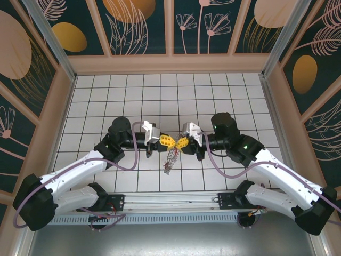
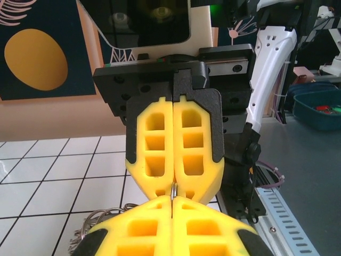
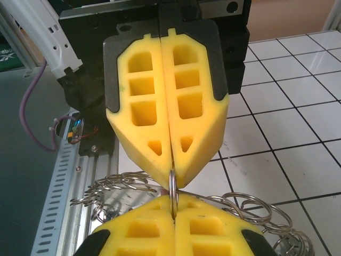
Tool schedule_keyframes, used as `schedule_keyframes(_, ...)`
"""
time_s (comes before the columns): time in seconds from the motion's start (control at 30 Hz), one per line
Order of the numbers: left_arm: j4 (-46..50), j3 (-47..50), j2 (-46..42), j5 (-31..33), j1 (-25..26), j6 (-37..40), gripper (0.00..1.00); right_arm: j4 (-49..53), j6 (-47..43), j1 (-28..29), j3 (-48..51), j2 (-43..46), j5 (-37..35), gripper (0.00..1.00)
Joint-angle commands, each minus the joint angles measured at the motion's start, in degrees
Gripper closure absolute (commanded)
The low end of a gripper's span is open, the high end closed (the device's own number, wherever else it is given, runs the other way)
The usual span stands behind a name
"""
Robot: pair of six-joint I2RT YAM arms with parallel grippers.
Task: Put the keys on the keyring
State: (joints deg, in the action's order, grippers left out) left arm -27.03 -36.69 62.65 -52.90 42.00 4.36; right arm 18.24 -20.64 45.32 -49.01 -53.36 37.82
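Both shut tip to tip: left hand [image 1: 166,140] and right hand [image 1: 183,142] clamp the keyring [image 3: 172,188] between them. Keys judged not yet threaded; most work remains.

Two arms: left arm [image 1: 74,172], right arm [image 1: 282,176]. Two grippers: left gripper [image 1: 166,140], right gripper [image 1: 183,142]. One keyring [image 1: 170,160], hung with many small rings [image 3: 250,208].

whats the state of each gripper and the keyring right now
left gripper: shut, pinching the keyring
right gripper: shut on the same keyring, tip to tip with the left
keyring: held edge-on between both grippers
small silvery rings: spread to either side, not gripped
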Motion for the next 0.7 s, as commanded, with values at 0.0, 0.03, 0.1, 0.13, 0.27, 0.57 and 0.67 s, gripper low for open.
schedule_keyframes(0.0,-2.07,-1.25,0.42,-3.33,0.72,1.91,1.00,-3.41,-0.47,0.04,-0.07,-0.60,1.27,1.00)
schedule_keyframes(0.03,2.42,-2.29,0.52,-3.19,0.80,4.34,1.00,-2.38,-0.90,-0.05,-0.37,-0.52,0.81,1.00)
schedule_keyframes(0.1,16.74,-5.80,0.63,-1.59,0.72,12.01,0.92,1.12,-2.46,-0.06,-1.57,-0.88,-0.90,1.00)
schedule_keyframes(0.13,21.18,-7.14,0.50,-0.54,0.77,13.78,0.86,2.70,-3.09,-0.06,-2.05,-0.99,-1.47,1.00)
schedule_keyframes(0.27,29.52,-9.39,-1.57,3.09,0.71,17.83,0.70,5.34,-4.06,-0.06,-2.43,-0.44,-2.93,1.00)
schedule_keyframes(0.57,33.62,-12.04,0.14,5.62,0.77,16.07,0.66,2.00,-3.21,0.80,-1.28,-0.82,-2.73,1.00)
schedule_keyframes(0.67,33.14,-13.13,1.82,4.94,0.74,13.75,0.65,2.06,-3.52,1.08,-1.53,-1.41,-3.10,1.00)
